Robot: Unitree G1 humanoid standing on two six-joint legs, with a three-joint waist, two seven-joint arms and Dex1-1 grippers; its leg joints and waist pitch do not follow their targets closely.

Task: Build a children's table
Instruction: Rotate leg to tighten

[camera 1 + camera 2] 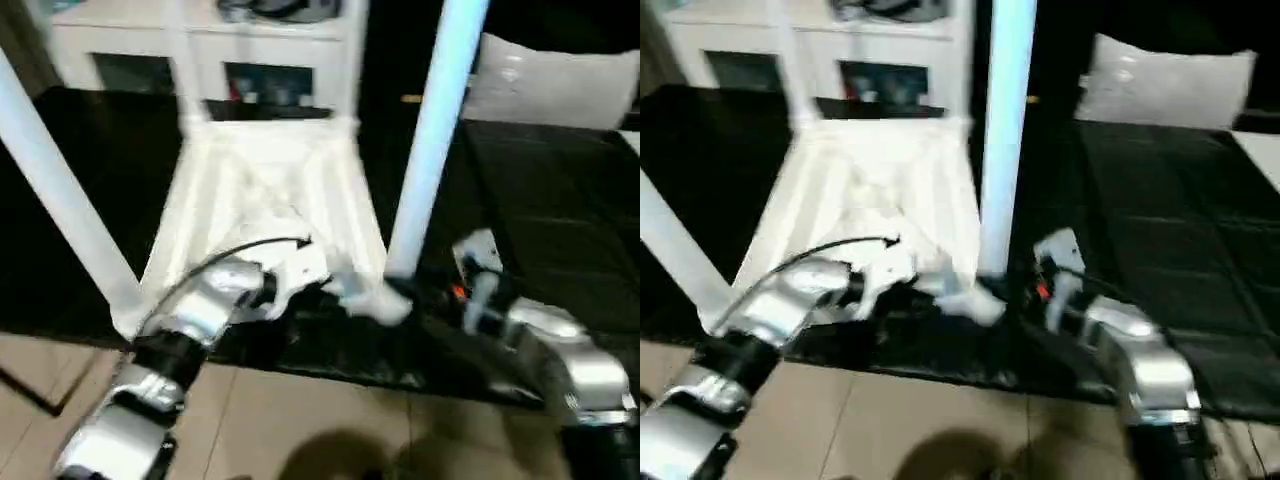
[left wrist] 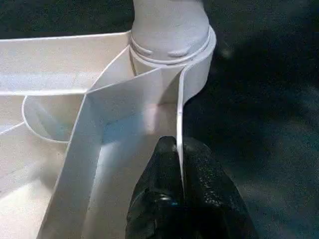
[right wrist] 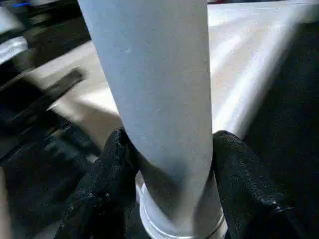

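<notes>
The children's table lies upside down on a black mat, its ribbed white top [image 1: 260, 190] facing up. Four legs stand in corner sockets: near right [image 1: 430, 140], near left, far left and far right. My left gripper [image 2: 180, 199] is shut on the thin rim wall [image 2: 179, 114] of the top, just short of the near right socket [image 2: 199, 74]. My right gripper [image 3: 169, 164] is shut on the near right leg [image 3: 154, 84] close above its socket, one black finger [image 3: 109, 174] on each side. In the head views the right gripper [image 1: 455, 285] sits right of that leg's foot.
A white cabinet [image 1: 200, 50] with glass doors stands behind the table. A white pillow [image 1: 560, 80] lies at the back right on the black mat [image 1: 560, 200]. Tan floor [image 1: 300, 420] runs along the near edge of the mat.
</notes>
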